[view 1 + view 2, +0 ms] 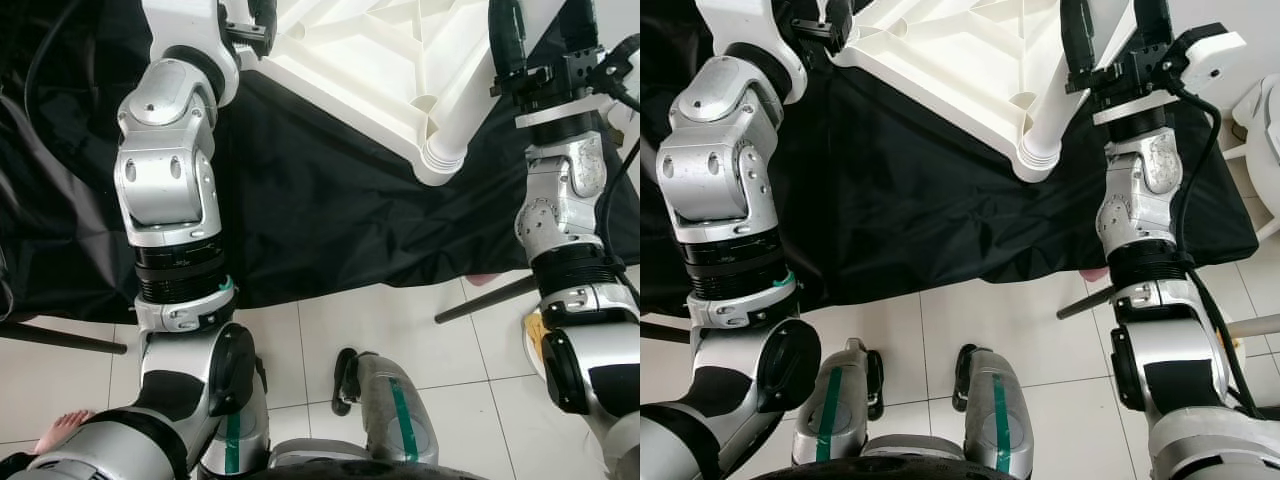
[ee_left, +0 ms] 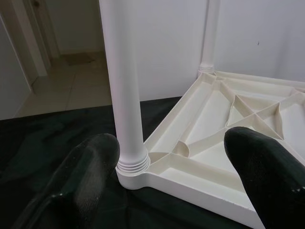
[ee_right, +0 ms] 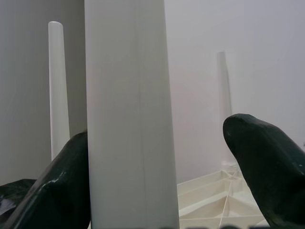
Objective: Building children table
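The white tabletop (image 1: 360, 60) lies upside down on a black cloth (image 1: 320, 220), its far part cut off up top. I count three legs standing in the corner sockets. The right gripper (image 3: 157, 157) is spread wide around the near leg (image 3: 126, 114), one finger touching it. The left gripper (image 2: 167, 167) gapes open beside another leg (image 2: 121, 81), holding nothing.

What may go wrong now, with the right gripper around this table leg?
1. The right gripper has its fingers open around the white leg, so the leg may slip or tilt when it turns.
2. The upside-down tabletop lies on loose black cloth; it may slide.
3. The left gripper sits open beside another leg and could knock it.
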`<state>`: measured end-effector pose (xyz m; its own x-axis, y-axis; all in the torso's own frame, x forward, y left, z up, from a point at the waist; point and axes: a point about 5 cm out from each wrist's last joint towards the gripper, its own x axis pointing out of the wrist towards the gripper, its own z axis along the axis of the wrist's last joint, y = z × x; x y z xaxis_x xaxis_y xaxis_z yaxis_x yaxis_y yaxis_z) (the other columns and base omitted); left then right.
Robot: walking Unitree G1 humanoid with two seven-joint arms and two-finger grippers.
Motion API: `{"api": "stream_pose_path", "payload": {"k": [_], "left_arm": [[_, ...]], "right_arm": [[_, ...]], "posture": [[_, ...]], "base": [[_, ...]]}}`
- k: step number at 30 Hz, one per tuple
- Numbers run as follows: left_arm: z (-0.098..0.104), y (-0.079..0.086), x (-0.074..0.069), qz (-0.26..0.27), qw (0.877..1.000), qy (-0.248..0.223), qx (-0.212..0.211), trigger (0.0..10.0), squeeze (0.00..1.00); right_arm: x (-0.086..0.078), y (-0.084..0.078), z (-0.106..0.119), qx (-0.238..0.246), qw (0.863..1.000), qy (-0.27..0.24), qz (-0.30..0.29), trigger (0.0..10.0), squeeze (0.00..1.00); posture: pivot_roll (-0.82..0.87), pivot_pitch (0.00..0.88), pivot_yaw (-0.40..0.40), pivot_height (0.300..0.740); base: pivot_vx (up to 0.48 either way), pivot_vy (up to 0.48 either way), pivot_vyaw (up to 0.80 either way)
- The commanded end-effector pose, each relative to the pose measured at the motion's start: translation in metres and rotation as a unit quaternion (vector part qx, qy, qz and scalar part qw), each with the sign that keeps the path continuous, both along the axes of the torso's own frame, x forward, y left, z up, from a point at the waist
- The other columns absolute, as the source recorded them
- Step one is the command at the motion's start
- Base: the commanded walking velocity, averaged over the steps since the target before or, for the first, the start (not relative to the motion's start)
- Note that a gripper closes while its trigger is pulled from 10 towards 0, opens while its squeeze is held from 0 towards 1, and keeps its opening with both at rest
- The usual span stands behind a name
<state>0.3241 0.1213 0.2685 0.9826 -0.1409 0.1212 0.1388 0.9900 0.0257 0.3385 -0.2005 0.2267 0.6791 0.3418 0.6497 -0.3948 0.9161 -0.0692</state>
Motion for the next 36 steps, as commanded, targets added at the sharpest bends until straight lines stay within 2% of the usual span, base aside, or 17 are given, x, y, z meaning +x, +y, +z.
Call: {"api": "stream_pose_path", "payload": {"k": [1, 24, 25, 27, 29, 36], "left_arm": [[0.0, -0.001, 0.0, 0.004, 1.0, 0.0, -0.001, 10.0, 0.73], [0.0, -0.001, 0.0, 0.004, 1.0, 0.0, -0.001, 10.0, 0.73], [-0.003, 0.001, -0.005, -0.02, 1.0, -0.019, 0.003, 10.0, 0.0], [-0.003, 0.001, -0.005, -0.02, 1.0, -0.019, 0.003, 10.0, 0.0], [-0.009, -0.001, -0.012, -0.061, 0.998, -0.032, 0.004, 10.0, 0.0], [-0.012, -0.002, -0.013, -0.074, 0.997, -0.03, -0.007, 10.0, 0.0]], "right_arm": [[0.016, 0.007, -0.033, -0.002, 0.981, 0.191, 0.04, 10.0, 0.0], [0.016, 0.007, -0.033, -0.002, 0.981, 0.191, 0.04, 10.0, 0.0], [0.015, 0.012, -0.027, 0.003, 0.98, 0.19, 0.057, 10.0, 0.0], [0.015, 0.012, -0.027, 0.003, 0.98, 0.19, 0.057, 10.0, 0.0], [0.013, 0.019, -0.018, 0.01, 0.978, 0.193, 0.073, 10.0, 0.0], [0.014, 0.021, -0.017, 0.011, 0.978, 0.196, 0.07, 10.0, 0.0]], "posture": [[0.12, 0.0, -0.074, 0.74], [0.12, 0.0, -0.074, 0.74], [0.14, 0.0, 0.0, 0.74], [0.14, 0.0, 0.0, 0.74], [0.13, 0.0, 0.0, 0.74], [0.14, 0.0, 0.0, 0.74]], "base": [[0.0, 0.0, 0.0], [0.0, 0.0, 0.0], [0.0, 0.0, 0.0], [0.0, 0.0, 0.0], [0.0, 0.0, 0.0], [0.0, 0.0, 0.0]]}}
